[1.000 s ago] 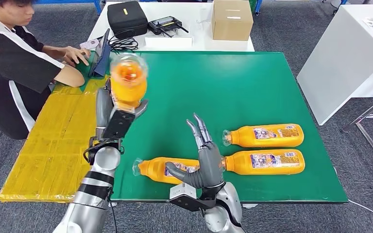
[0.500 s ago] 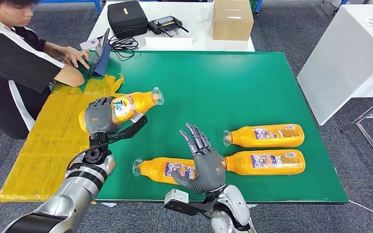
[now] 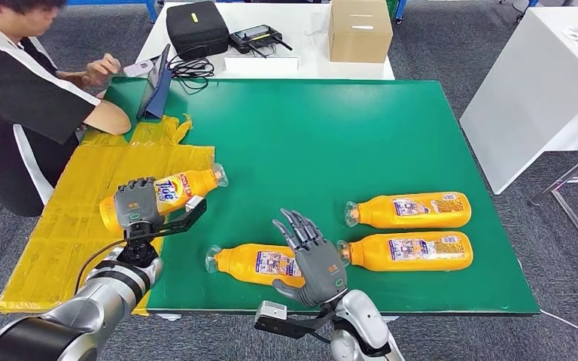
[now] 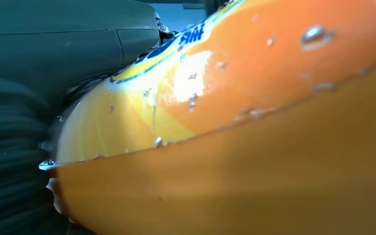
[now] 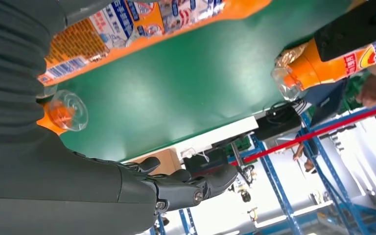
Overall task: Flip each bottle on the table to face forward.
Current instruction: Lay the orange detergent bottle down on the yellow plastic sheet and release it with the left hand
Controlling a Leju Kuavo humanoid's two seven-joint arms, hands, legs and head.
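My left hand (image 3: 139, 207) grips an orange bottle (image 3: 167, 191) low over the table's left edge, its front logo label up and its cap toward the table's middle; up close the held bottle (image 4: 254, 127) is orange plastic. Three more orange bottles lie on the green table (image 3: 331, 128): a near one (image 3: 260, 263) in front of my right hand (image 3: 310, 258), and two at right, one farther (image 3: 410, 210) and one nearer (image 3: 414, 250), all with the back labels up. My right hand (image 5: 176, 188) hovers open over the near bottle (image 5: 127, 29), holding nothing.
A person (image 3: 22, 90) sits at the left by a laptop (image 3: 156, 89). Yellow taped sheeting (image 3: 83, 218) covers the table's left strip. Behind stand a white table with a black bag (image 3: 196, 28) and a cardboard box (image 3: 359, 28). Another white table (image 3: 542, 83) is at right.
My left hand has turned the held bottle from upright to lying sideways and lowered it toward the table's left edge. My right hand has sunk and curled its fingers a little.
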